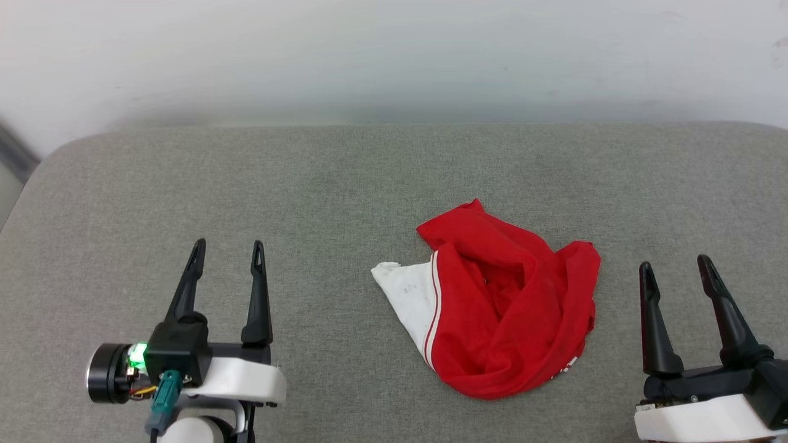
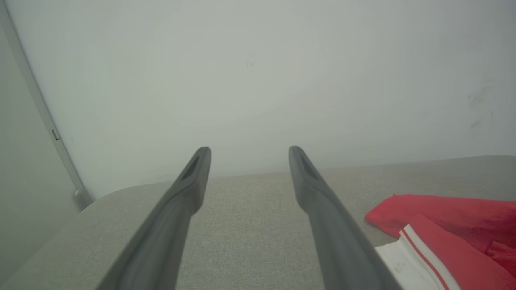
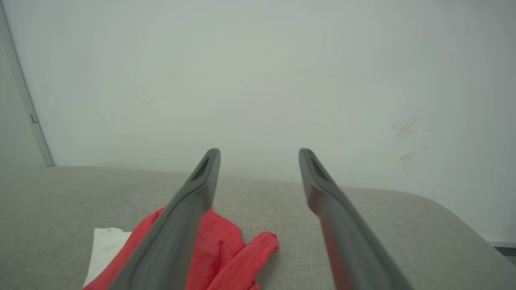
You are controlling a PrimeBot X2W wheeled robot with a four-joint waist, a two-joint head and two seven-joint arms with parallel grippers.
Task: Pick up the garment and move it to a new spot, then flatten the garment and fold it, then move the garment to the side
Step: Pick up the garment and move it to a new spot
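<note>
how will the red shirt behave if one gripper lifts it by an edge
Probably floppy: the red shirt lies crumpled in soft folds, so it should drape and unfurl. Likely light: thin cloth. Pushed across the woven grey surface, it may bunch.

Illumination is bright, even and diffuse; the source appears to be overhead. In the head view the garment (image 1: 505, 307) is sharp, with dark folds inside it and a thin soft shadow along its near right edge. Beyond the garment, the far edge of the cushion (image 1: 184, 184) blurs into the wall (image 1: 394, 55). Both wrist views are hazy, low in contrast and faintly green-tinted. There the garment's red looks washed out, and the fingers (image 2: 173, 225) close to the lens are out of focus.
</note>
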